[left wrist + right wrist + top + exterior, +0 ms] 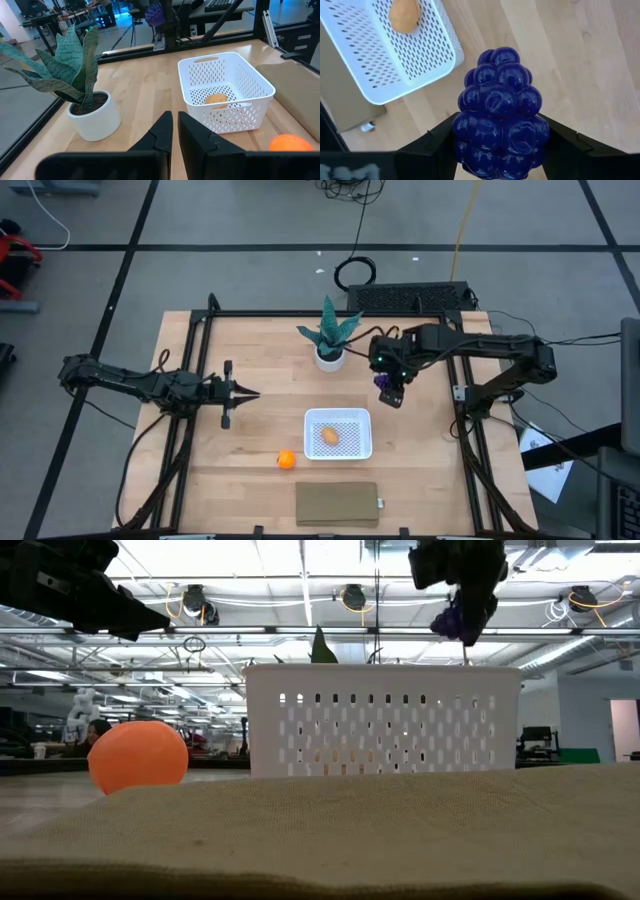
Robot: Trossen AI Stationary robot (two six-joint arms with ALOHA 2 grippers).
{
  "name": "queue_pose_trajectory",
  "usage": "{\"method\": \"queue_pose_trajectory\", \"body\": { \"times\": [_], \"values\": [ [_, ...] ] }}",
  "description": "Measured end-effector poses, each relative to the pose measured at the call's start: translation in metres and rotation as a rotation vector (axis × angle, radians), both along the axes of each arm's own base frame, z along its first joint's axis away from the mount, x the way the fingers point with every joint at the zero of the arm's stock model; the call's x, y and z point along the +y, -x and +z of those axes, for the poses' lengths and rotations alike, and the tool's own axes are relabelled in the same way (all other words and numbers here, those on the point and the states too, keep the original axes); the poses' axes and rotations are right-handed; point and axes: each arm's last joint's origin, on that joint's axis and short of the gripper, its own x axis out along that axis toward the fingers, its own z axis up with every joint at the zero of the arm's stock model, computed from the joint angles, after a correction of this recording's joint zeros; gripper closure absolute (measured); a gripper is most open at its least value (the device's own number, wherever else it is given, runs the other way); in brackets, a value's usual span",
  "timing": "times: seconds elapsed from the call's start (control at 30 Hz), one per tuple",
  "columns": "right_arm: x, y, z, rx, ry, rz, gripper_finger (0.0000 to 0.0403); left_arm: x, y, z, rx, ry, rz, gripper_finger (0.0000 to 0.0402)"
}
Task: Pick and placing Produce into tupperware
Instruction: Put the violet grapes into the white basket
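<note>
The dark purple lump (500, 112), a cluster of round beads, sits in my right gripper (500, 147), up in the air beside the tupperware's far right corner (388, 385). The white perforated tupperware (338, 433) stands on the table with the tan-yellow oval (330, 436) lying on its base. The orange ball (286, 460) rests on the wood just left of the tupperware's near corner. My left gripper (240, 392) hovers shut over the table's left half, pointing toward the right. My right gripper pinches the purple lump between its two fingers, one finger (437, 140) on each flank of the lump's upper part (470, 127). The fingers come from above, pointing down. The lump is lifted clear of the table (452, 620), higher than the tupperware's rim.
A green potted plant (330, 340) stands on the far side of the tupperware, close to my right gripper. A flat tan-brown pad (338, 503) lies at the near edge, in front of the tupperware. Bare wood stretches between my left gripper and the tupperware.
</note>
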Motion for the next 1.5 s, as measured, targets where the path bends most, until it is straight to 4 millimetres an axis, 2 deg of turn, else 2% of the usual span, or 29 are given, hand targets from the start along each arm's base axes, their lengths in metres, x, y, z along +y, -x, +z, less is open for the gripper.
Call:
{"method": "queue_pose_trajectory", "body": {
  "times": [0.43, 0.73, 1.03, 1.37, 1.5],
  "values": [
    [0.0, -0.001, 0.002, -0.009, 0.003, 0.037, 0.0193, 0.0, 0.0, 0.0, 0.0, 0.002, 0.0, 0.0369],
    [0.002, -0.012, -0.001, -0.072, 0.023, 0.105, 0.0193, 0.0, 0.0, 0.0, 0.0, -0.005, -0.001, 0.0369],
    [0.017, -0.038, -0.025, -0.028, -0.008, 0.198, 0.0193, 0.0, 0.0, 0.0, -0.001, -0.008, -0.001, 0.0369],
    [0.043, -0.073, -0.027, -0.079, 0.034, 0.452, 0.0193, 0.0, 0.0, 0.0, 0.0, -0.007, -0.001, 0.0369],
    [0.054, -0.09, -0.028, -0.103, 0.099, 0.5, 0.0193, 0.0, 0.0, 0.0, 0.001, -0.001, 0.0, 0.0369]
  ]
}}
